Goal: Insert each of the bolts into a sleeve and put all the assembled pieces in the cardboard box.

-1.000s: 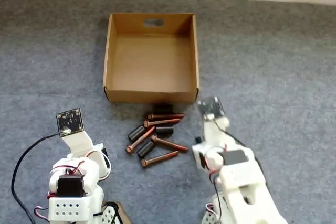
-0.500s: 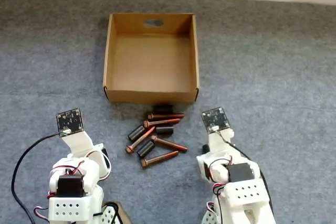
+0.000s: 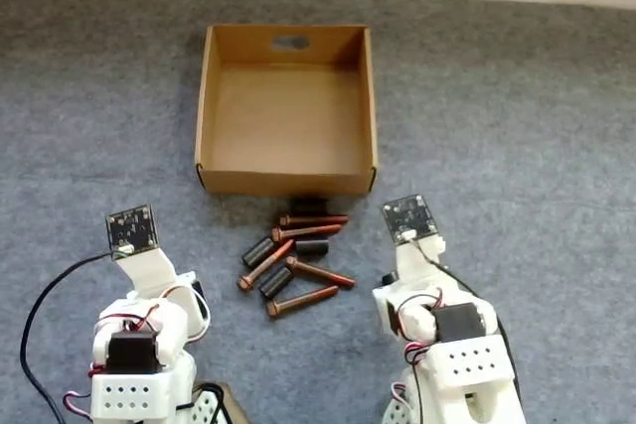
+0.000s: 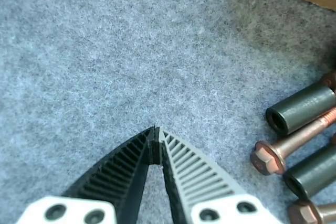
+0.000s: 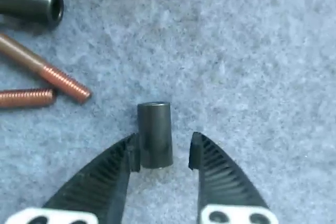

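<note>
Several long copper-coloured metal bolts (image 3: 320, 272) and short black metal sleeves (image 3: 311, 246) lie mixed in a little heap on the grey carpet (image 3: 517, 126). Seen from above, the open brown cardboard box (image 3: 286, 182) sits at 12 o'clock from the heap, very near it. No finished piece is in it yet. The left arm stands at 8 o'clock from the heap and the right arm at 4 o'clock.

The right gripper (image 5: 164, 150) is partly open, with one black sleeve (image 5: 155, 129) lying between its two fingers. One finger touches the side of the sleeve. The other has a small gap next to it. This sleeve lies flat on the carpet, apart from the heap, with its open end pointing away from the gripper.

The left gripper (image 4: 156, 132) is pressed together and holds nothing. It hangs low over the carpet, near a bolt head and two sleeves at the edge of the heap.

I think the job is only at its start, as no bolt sits in a sleeve yet. The step in hand looks like picking up the first sleeve. Next, the right gripper needs to squeeze onto the sleeve and lift it. Then the left gripper has to open, grab a bolt and push it into the hole. The hole is small, so the bolt must line up straight.
</note>
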You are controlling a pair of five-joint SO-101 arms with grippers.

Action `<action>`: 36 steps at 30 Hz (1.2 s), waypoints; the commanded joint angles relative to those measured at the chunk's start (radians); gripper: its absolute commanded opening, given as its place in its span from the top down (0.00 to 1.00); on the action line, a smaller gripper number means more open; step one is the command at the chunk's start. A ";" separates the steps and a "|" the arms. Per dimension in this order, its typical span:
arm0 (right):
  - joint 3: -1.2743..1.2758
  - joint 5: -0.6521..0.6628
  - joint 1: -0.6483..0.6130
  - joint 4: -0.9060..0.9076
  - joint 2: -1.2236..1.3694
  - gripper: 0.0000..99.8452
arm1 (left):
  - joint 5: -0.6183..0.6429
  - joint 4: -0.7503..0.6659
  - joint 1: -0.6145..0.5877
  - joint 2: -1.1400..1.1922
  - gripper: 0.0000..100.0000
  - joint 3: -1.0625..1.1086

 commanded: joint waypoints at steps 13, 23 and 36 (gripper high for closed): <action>-0.263 0.009 -0.071 -0.137 0.466 0.79 | 0.006 0.005 0.016 -0.004 0.99 0.018; -0.392 0.075 -0.068 -0.139 0.785 0.79 | 0.006 0.005 0.016 -0.004 0.99 0.018; -0.364 0.081 -0.068 -0.134 0.800 0.80 | 0.006 0.005 0.016 -0.004 0.99 0.018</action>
